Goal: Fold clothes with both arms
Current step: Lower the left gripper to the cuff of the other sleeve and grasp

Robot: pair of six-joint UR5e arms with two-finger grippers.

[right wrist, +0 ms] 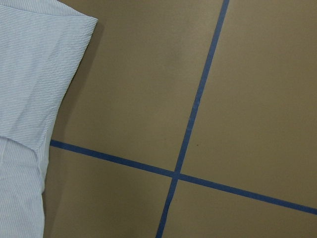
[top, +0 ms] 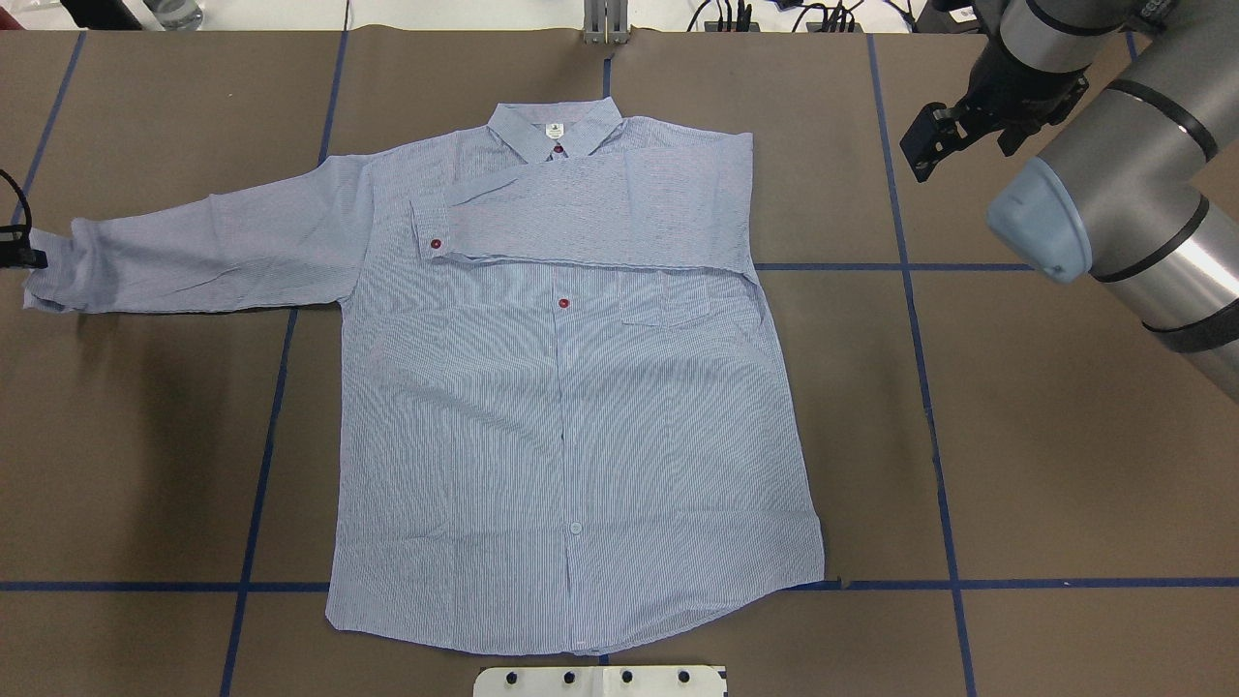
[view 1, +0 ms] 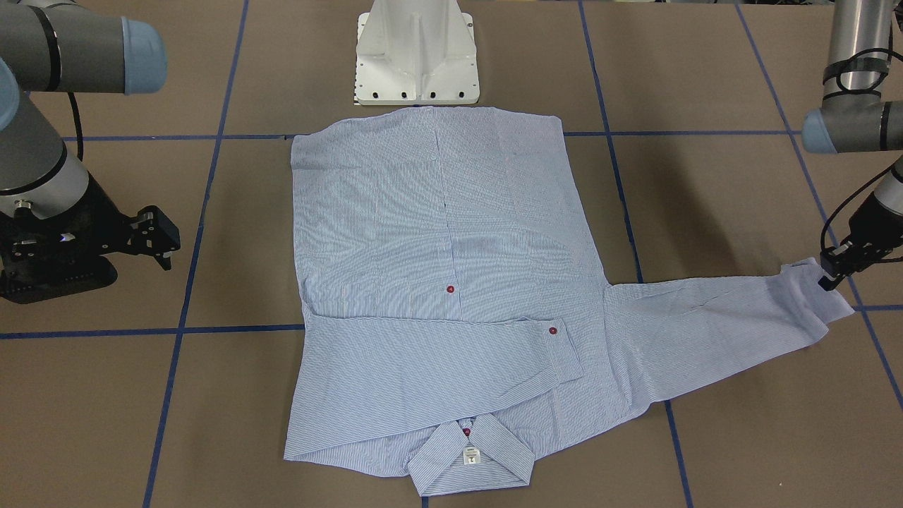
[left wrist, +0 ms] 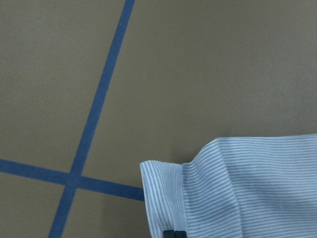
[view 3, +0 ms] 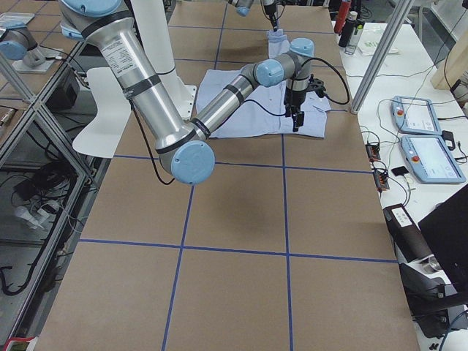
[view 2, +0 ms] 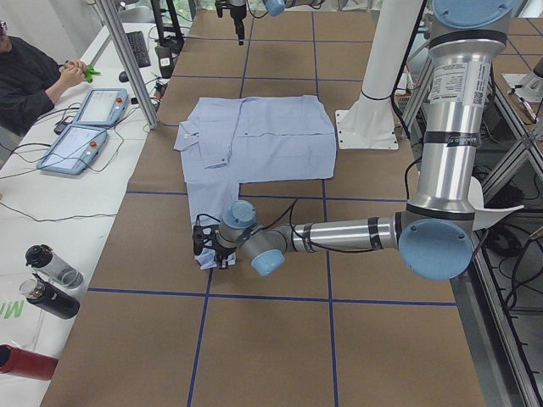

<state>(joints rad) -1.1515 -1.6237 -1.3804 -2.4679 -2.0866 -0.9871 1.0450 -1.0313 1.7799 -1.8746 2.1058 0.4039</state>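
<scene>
Shirt [top: 571, 436], thin striped fabric: light, limp, crease-prone, likely sliding easily over surface [top: 1065, 436]; best taken by cuff [view 1: 804, 305] edge; left pincer [view 1: 827, 281] pinching cuff; right pincer [view 1: 161, 238] spread, clear of cloth.

The shirt [top: 571, 416] lies on the table [top: 1065, 436], its outstretched sleeve [top: 213, 252] ending at the left tool [view 1: 836, 271].

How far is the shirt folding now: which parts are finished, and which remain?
Done: one sleeve lies folded across the chest of the shirt. In hand: the left end effector is at the cuff of the other sleeve, which lies stretched out; a grip cannot be confirmed. The right end effector hovers open, off the cloth. Left: that sleeve and the body folds.
</scene>
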